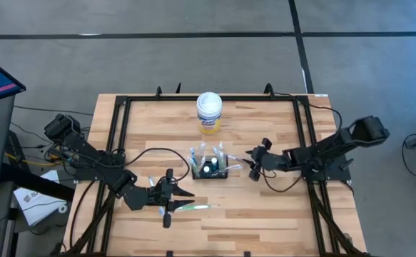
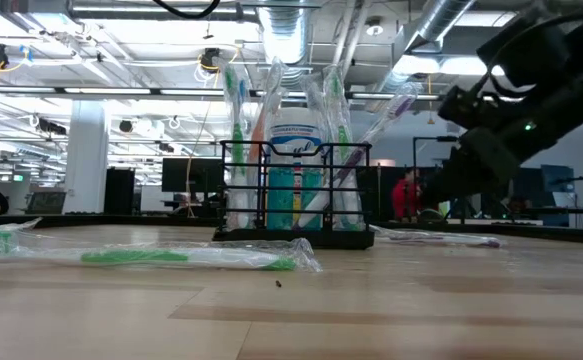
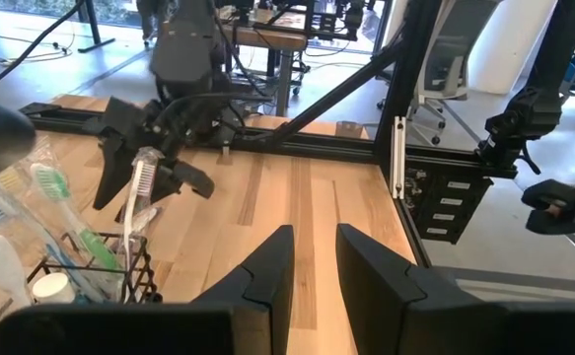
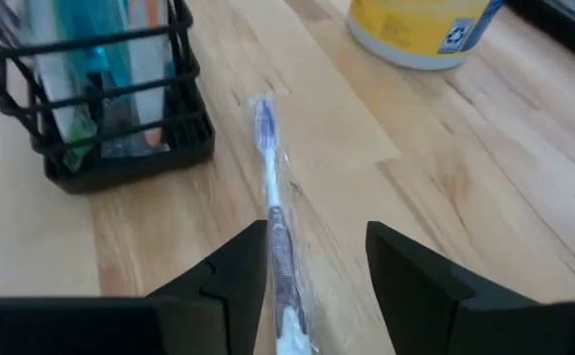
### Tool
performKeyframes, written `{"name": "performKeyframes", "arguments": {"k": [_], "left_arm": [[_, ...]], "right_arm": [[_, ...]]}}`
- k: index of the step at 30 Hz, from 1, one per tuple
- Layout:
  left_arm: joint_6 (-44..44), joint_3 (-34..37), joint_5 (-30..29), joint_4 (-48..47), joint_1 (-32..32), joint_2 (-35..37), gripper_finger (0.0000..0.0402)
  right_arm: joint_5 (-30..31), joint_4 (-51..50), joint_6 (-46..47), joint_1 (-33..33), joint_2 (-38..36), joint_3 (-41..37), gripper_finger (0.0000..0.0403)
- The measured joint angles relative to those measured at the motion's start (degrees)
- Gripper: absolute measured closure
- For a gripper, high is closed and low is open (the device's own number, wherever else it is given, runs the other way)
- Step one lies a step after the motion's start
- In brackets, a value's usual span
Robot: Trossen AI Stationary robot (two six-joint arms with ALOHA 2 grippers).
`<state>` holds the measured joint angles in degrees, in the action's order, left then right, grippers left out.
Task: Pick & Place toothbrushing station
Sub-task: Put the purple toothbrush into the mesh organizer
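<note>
I see the caddy [image 1: 210, 169] standing in the middle of the desk [image 1: 265, 221], full of toothbrushes. My right end effector [image 4: 317, 258] is just beside it, fingers apart around a wrapped purple brush [image 4: 272, 212] lying on the wood. My left end effector [image 3: 314, 258] is narrow and holds nothing. A green brush [image 2: 186, 258] lies near it.

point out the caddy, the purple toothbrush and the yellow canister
caddy [image 4: 119, 158]: right wrist view, black base edge.
purple toothbrush [image 4: 272, 202]: right wrist view, wrapped handle just below the head.
yellow canister [image 1: 209, 107]: high view, white lid.
</note>
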<state>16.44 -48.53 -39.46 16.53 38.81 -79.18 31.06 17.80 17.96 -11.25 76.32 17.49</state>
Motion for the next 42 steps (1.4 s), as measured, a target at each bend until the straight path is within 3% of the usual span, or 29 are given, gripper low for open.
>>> {"name": "performKeyframes", "arguments": {"k": [11, 29, 34, 40, 42], "left_arm": [[-0.2, 0.0, 0.1, 0.0, 0.0, 0.0, 0.0327], [-0.1, 0.0, 0.2, 0.0, 0.0, 0.0, 0.0327], [-0.1, 0.0, 0.0, 0.0, 0.0, 0.0, 0.0327], [-0.1, 0.2, 0.0, 0.1, 0.0, 0.0, 0.0327], [-0.1, 0.5, 0.0, 0.0, 0.0, 0.0, 0.0327]], "right_arm": [[-7.3, 2.8, -6.9, 4.8, 9.0, 4.3, 0.0223], [-7.3, 3.2, -9.7, 5.5, 19.6, 10.2, 0.0262], [-7.9, 2.4, -10.9, 6.2, 19.3, 10.7, 0.0301], [-11.6, 1.5, -10.9, 7.3, 19.2, 10.8, 0.0385], [-11.5, 1.6, -11.0, 7.2, 19.2, 10.8, 0.0393]]}}
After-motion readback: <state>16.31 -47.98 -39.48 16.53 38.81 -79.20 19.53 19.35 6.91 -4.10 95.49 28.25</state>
